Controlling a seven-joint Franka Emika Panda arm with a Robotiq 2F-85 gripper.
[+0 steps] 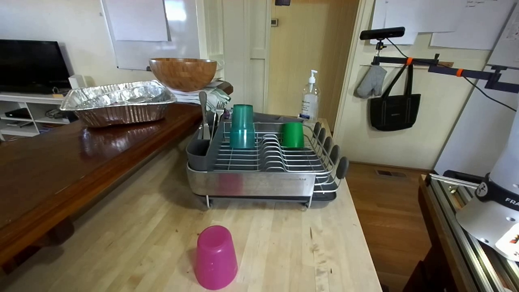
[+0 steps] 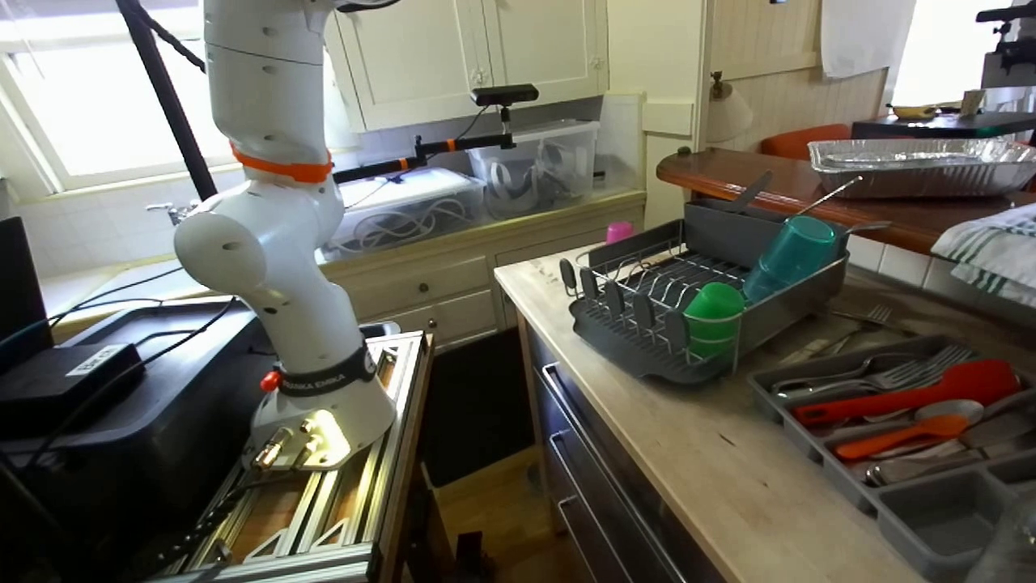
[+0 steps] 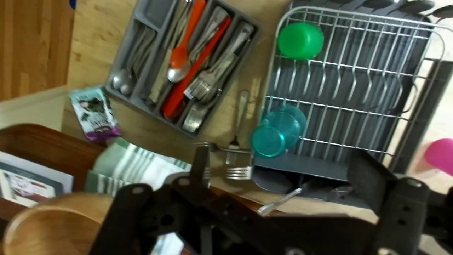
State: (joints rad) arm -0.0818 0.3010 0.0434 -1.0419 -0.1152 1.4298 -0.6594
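Counter (image 3: 92, 53) in wrist view: spread gripper (image 3: 280, 152) partly hides the dish rack (image 3: 357, 111).

Countertop (image 1: 284, 239): pale butcher-block wood
Dish rack (image 1: 251, 184): on short feet; clock centre, wrist view
Pink cup (image 3: 440, 156): upside down, 4 o'clock
Cutlery tray (image 3: 155, 12): 9 o'clock, near
Loose forks (image 3: 243, 173): 8 o'clock, just beside rack
Snack packet (image 3: 95, 112): at tray's 8 o'clock

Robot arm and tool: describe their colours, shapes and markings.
In an exterior view, the arm is white and rounded, with an orange band, a black collar lettered FRANKA EMIKA, and metal connectors at its base. The tool, in the wrist view, is black and jointed, with two flat fingers.
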